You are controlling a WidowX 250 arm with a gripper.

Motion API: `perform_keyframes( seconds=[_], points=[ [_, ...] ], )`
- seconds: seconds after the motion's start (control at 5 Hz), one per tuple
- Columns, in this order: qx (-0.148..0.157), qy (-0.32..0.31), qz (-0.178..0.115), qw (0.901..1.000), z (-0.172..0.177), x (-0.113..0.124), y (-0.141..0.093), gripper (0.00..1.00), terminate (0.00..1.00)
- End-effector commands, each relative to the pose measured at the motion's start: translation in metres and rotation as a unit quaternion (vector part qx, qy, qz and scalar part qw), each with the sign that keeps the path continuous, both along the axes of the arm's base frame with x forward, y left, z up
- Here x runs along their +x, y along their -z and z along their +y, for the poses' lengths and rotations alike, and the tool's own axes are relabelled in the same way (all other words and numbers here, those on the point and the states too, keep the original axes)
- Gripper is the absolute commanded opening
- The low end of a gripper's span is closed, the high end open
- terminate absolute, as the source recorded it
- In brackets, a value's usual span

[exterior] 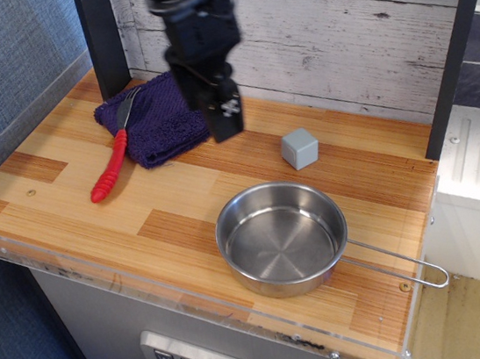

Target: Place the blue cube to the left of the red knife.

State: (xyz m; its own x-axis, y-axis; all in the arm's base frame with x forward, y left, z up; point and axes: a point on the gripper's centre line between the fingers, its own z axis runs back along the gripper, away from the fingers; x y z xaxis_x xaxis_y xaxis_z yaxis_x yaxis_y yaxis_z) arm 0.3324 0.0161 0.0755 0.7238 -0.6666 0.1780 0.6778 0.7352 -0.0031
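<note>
Nothing is placed yet. The cube [300, 149] sits untouched near the pan [283, 237], well right of the knife [112, 164]. My claw [225, 119] hangs empty; its opening I can't tell.

On my feed I count one blue cube [300, 149]; one red knife [111, 163], a single red handle with one grey blade end; one purple cloth [159, 119], folded, so I cannot tell how many layers it has; one steel pan [282, 238] with one wire handle; one end effector [225, 118] on the one arm I am driving, and I cannot separate its fingers well enough to count them; one wooden desk [67, 211] carrying all of it; that makes four loose things on the desk, one of each kind, no kind doubled.
</note>
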Motion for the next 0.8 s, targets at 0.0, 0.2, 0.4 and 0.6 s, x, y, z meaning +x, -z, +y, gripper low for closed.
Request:
perform_keyframes(
  seconds=[0.0, 0.2, 0.4, 0.6],
  points=[
    [0.002, 0.024, -0.013, 0.9996, -0.031, 0.021, 0.004, 1.0, 0.0],
    [0.002, 0.013, -0.009, 0.9999, -0.04, 0.034, 0.013, 1.0, 0.0],
    [0.006, -0.002, -0.005, 1.0, -0.047, 0.043, 0.021, 1.0, 0.0],
    [0.009, -0.008, -0.007, 0.9999, -0.052, 0.05, 0.029, 1.0, 0.0]
  ],
)
